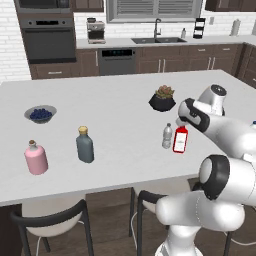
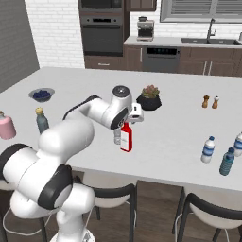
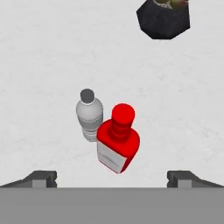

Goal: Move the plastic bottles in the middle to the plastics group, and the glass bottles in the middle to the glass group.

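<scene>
While the gripper (image 3: 112, 178) hovers spread above, the red bottle (image 3: 118, 141) shows a white label, its writing unreadable

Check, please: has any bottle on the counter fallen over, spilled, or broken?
Nothing stands out. The red bottle and the clear bottle stand upright, close together; the pink bottle and dark grey bottle are upright too. No spill visible.

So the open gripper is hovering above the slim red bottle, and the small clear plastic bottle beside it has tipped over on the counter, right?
Not quite: the small clear plastic bottle stands upright beside the slim red bottle, as the left base view shows. The gripper is open above them.
</scene>
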